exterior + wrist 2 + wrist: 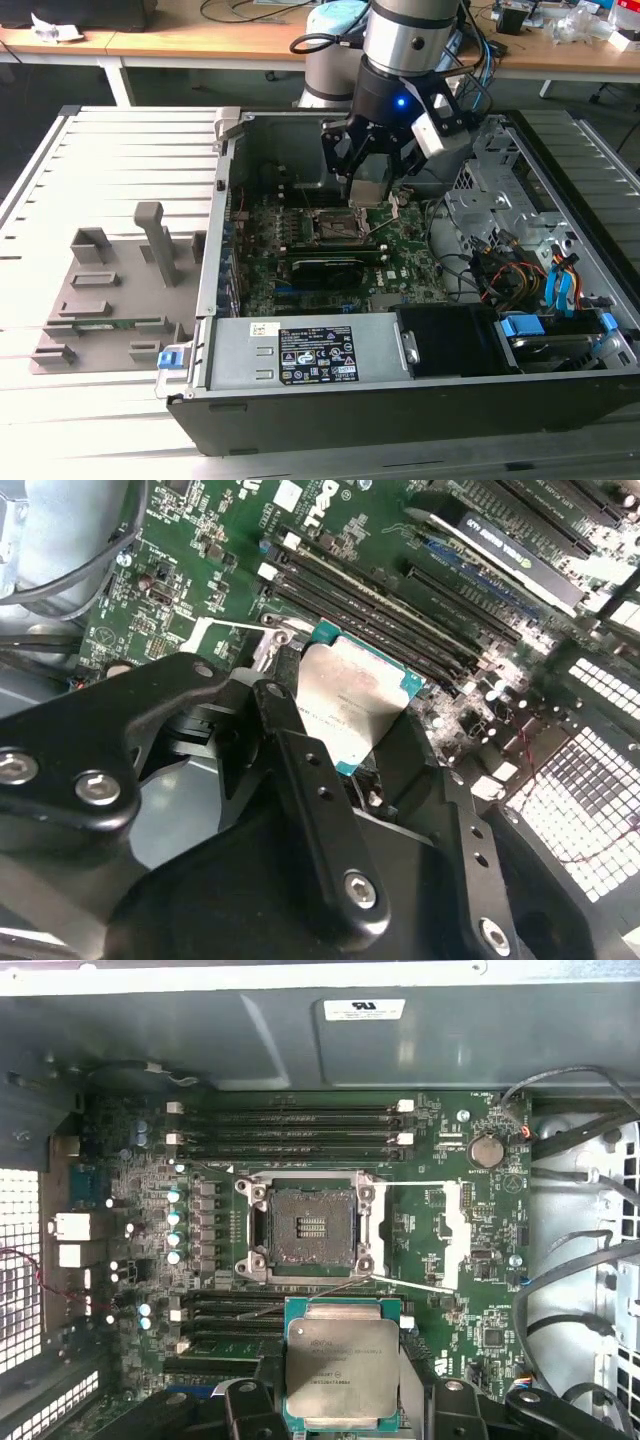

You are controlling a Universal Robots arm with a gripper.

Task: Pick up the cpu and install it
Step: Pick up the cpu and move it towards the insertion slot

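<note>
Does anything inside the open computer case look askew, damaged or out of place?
Nothing stands out. The socket lies open and empty; the tool holds the cpu square to it, not yet seated.

So the arm [410,40] stands pretty much vertical in the exterior view, with the silver tube pointing straight down. The black wrist [392,100] below it has a small blue light lit. The gripper [368,192] hangs under that, aimed downward. Its two black fingers [300,770] are clamped on opposite edges of the cpu [342,1365], which sits flat between them, metal top up, in both wrist views.
</note>
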